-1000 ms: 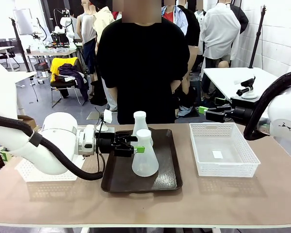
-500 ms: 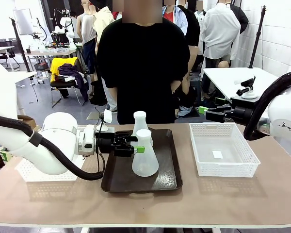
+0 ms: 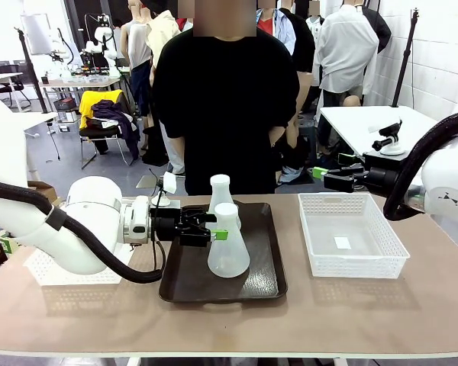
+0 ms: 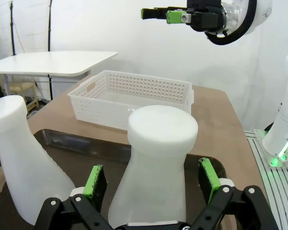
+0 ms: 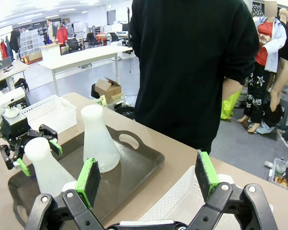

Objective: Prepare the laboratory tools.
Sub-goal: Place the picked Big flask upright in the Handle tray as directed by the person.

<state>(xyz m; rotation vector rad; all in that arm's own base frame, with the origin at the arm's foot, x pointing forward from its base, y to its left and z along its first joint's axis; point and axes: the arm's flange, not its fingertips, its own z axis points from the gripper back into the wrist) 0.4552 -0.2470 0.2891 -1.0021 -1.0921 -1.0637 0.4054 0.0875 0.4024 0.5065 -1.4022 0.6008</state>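
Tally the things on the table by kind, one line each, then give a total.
Flasks: 2, near flask and far flask, both standing on the tray
Brown tray: 1
White mesh baskets: 2, right basket and left basket partly behind the left arm
Total: 5

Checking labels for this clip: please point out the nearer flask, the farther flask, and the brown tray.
nearer flask (image 3: 228,252), front view, on its body.
farther flask (image 3: 220,191), front view, on its neck.
brown tray (image 3: 263,263), front view, on bare floor at right.
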